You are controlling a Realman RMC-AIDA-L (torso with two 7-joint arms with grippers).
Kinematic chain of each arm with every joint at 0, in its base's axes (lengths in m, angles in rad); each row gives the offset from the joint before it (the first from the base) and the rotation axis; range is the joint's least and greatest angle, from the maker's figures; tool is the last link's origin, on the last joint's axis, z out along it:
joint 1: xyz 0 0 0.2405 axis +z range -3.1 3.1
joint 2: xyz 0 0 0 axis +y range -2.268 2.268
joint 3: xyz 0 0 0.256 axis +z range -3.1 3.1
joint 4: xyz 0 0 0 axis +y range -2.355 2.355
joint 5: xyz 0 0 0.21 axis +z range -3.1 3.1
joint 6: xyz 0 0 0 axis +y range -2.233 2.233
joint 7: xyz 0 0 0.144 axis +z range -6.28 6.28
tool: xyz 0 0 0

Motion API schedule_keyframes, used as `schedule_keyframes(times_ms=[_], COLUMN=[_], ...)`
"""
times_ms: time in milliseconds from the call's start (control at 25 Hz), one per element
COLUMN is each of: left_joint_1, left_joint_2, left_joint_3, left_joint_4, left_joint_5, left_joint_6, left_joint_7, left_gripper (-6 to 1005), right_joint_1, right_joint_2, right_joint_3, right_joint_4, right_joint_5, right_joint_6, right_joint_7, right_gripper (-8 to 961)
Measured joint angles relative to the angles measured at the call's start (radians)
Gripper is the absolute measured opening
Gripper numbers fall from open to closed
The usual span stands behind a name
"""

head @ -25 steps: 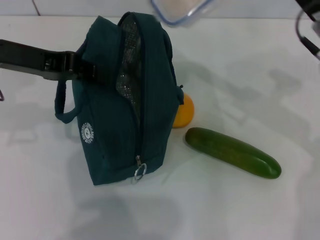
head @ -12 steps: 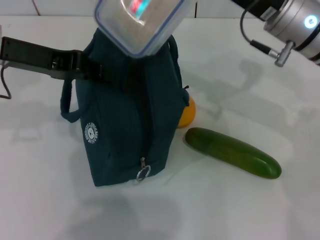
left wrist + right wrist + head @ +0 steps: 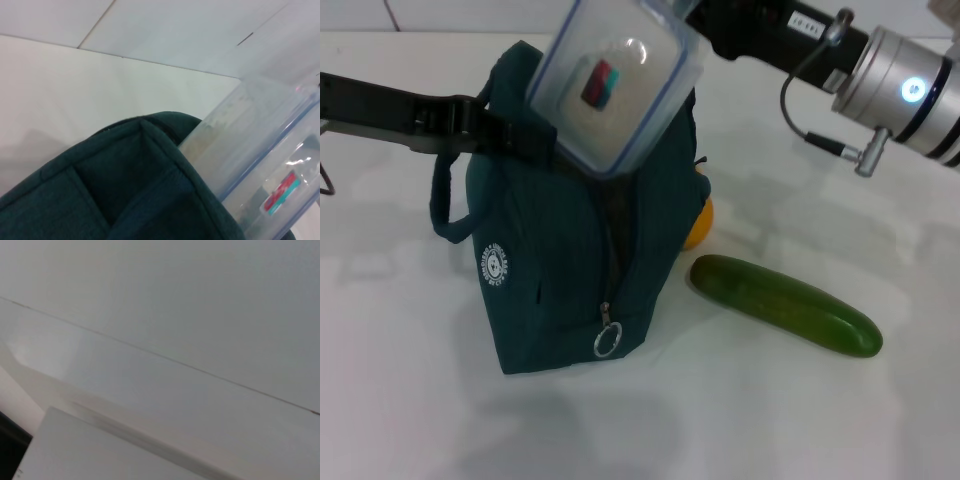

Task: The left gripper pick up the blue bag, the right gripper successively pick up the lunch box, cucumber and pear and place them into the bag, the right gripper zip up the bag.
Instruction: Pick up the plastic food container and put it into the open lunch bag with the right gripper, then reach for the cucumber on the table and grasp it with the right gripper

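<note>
The blue bag (image 3: 560,270) stands upright on the white table, and my left gripper (image 3: 508,137) reaches in from the left and is shut on its top by the handle. The clear lunch box (image 3: 615,85) with a blue rim and a red-and-blue sticker hangs tilted over the bag's open top, its lower end down at the opening. My right gripper (image 3: 698,18) grips its upper edge. In the left wrist view the lunch box (image 3: 270,160) presses against the bag (image 3: 130,200). The pear (image 3: 700,225) peeks out behind the bag. The cucumber (image 3: 785,305) lies to its right.
The zip-pull ring (image 3: 607,342) hangs at the bag's near end, and a loop handle (image 3: 445,205) droops on the left side. The right arm's silver wrist (image 3: 910,90) with its cable crosses the upper right. Bare white table (image 3: 770,420) spreads in front.
The right arm has swung in from the upper right, bringing the lunch box down and tilting it into the bag's open top. The bag has shifted slightly in the left gripper.
</note>
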Motion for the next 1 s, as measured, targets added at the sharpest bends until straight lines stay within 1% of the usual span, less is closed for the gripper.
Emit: schedule_keyframes(times_ms=[400,600,760,840,960,1000], left_joint_1=[0.005,0.008,0.012,0.016,0.026,0.029], left_joint_2=[0.0,0.002,0.003,0.004,0.008,0.009], left_joint_3=[0.001,0.0,0.0,0.0,0.0,0.0], left_joint_4=[-0.002,-0.004,-0.005,-0.005,-0.005,-0.005], left_joint_5=[0.002,0.002,0.003,0.004,0.004,0.004], left_joint_6=[-0.008,-0.01,-0.01,-0.01,-0.01,-0.01], left_joint_7=[0.002,0.003,0.01,0.011,0.012,0.012], left_gripper=[37,37,37,37,37,37], right_joint_1=[0.037,0.027,0.003,-0.016,-0.064,-0.093], right_joint_2=[0.0,0.0,0.0,0.0,0.0,0.0], right_joint_3=[0.006,0.008,0.008,0.008,0.009,0.009], right_joint_4=[0.029,0.031,-0.008,-0.047,-0.13,-0.174], right_joint_5=[-0.085,-0.086,-0.078,-0.077,-0.074,-0.072], right_joint_6=[0.008,0.001,-0.037,-0.063,-0.11,-0.13], right_joint_7=[-0.048,-0.029,-0.02,-0.013,-0.009,-0.009], right_gripper=[111,112,359,441,564,584])
